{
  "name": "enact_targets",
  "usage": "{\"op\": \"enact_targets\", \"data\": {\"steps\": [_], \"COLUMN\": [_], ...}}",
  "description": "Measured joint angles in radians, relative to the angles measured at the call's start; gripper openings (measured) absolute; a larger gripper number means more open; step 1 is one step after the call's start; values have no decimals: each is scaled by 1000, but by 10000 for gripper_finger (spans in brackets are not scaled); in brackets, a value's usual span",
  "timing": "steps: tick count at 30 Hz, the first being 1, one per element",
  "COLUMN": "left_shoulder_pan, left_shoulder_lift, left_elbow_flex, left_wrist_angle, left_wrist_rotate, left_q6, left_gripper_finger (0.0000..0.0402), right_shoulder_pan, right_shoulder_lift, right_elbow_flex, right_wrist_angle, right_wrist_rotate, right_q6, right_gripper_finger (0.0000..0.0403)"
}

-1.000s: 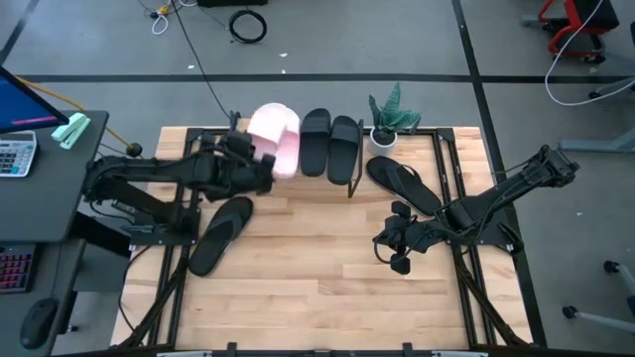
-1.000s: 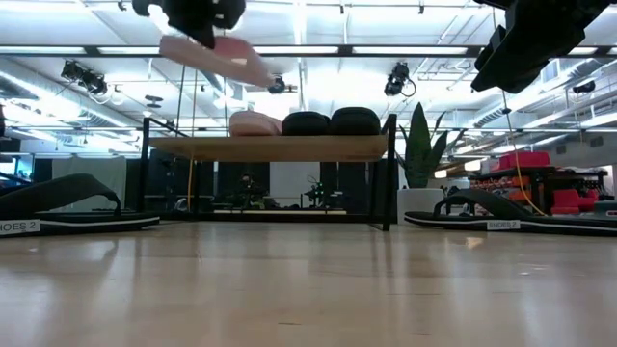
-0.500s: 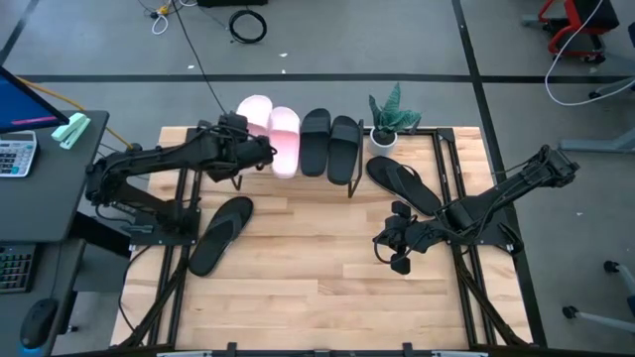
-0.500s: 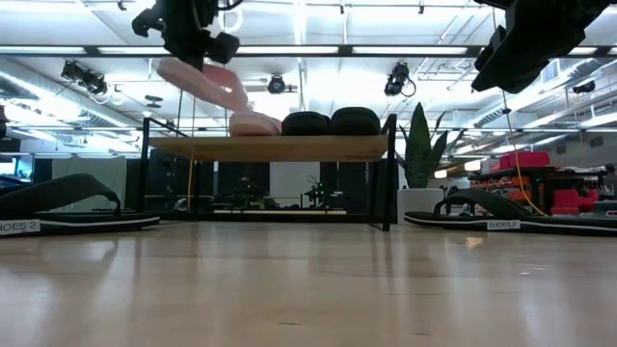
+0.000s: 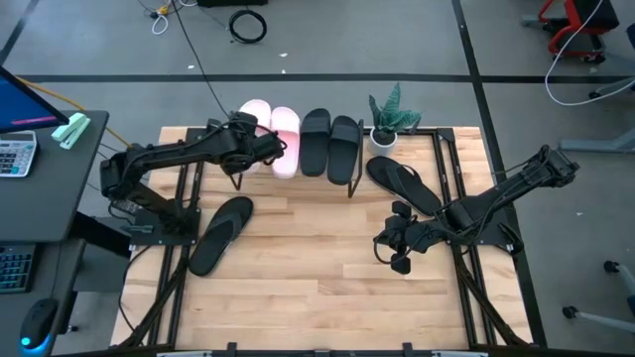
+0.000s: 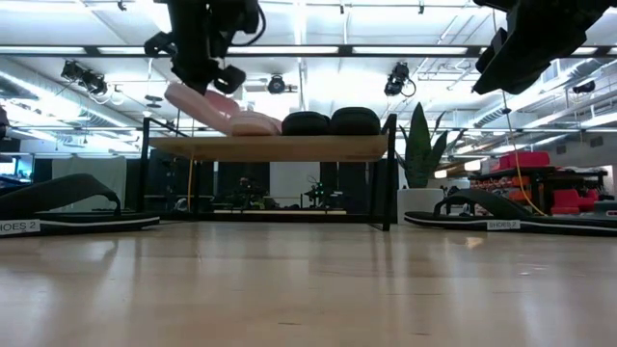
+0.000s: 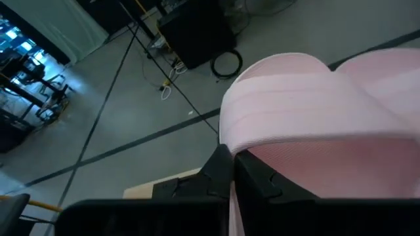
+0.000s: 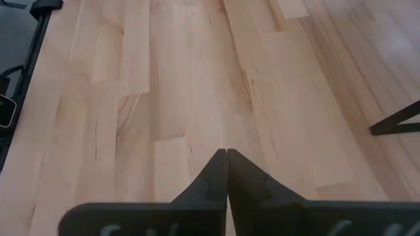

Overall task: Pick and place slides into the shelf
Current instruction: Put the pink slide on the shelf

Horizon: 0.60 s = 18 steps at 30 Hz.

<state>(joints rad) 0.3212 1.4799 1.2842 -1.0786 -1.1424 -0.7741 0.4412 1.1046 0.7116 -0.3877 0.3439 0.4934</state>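
A pale pink slide (image 5: pixel 253 117) hangs tilted over the left end of the shelf (image 6: pixel 270 147), with my left gripper (image 5: pixel 266 147) shut on it. In the low view its lower end (image 6: pixel 224 118) sits close to a second pink slide (image 6: pixel 255 123) that rests on the shelf top; I cannot tell whether they touch. Two black slides (image 5: pixel 329 145) lie on the shelf to the right of the pink one. Thin black flip-flops lie on the table at the left (image 5: pixel 220 233) and the right (image 5: pixel 405 185). My right gripper (image 5: pixel 397 248) hovers shut over bare wood. My left gripper pinches the pink slide at its side edge, just under the wide strap (image 7: pixel 262 141), between its two shut fingers (image 7: pixel 213 172). The fingers come slanting down from the table's near left side. The slide hangs tilted, its high end (image 6: pixel 178 94) well above the shelf top.
A small potted plant (image 5: pixel 390 119) stands at the shelf's right end. Open wood tabletop (image 5: pixel 308 268) lies between the arms. A desk with a calculator (image 5: pixel 15 154) stands off the table's left side.
My left gripper has swung toward the far left end of the shelf and sunk, still shut on the pink slide. The slide has come down from well above the shelf to just over its top board, beside the other pink slide. It stays tilted.
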Motion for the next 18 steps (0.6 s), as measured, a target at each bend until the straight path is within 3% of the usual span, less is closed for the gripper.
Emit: {"op": "enact_targets", "data": {"steps": [2,9,18], "left_shoulder_pan": [9,67,86], "left_shoulder_lift": [18,87,121], "left_elbow_flex": [0,0,3], "left_wrist_angle": [1,8,8], "left_wrist_rotate": [20,233,231], "left_q6": [0,65,163], "left_gripper_finger": [25,34,63], "right_shoulder_pan": [0,0,0], "right_shoulder_lift": [0,0,0], "right_elbow_flex": [0,0,0], "right_wrist_angle": [-2,-2,-1], "right_wrist_rotate": [0,0,0], "right_q6": [0,0,0], "right_gripper_finger": [9,11,10]}}
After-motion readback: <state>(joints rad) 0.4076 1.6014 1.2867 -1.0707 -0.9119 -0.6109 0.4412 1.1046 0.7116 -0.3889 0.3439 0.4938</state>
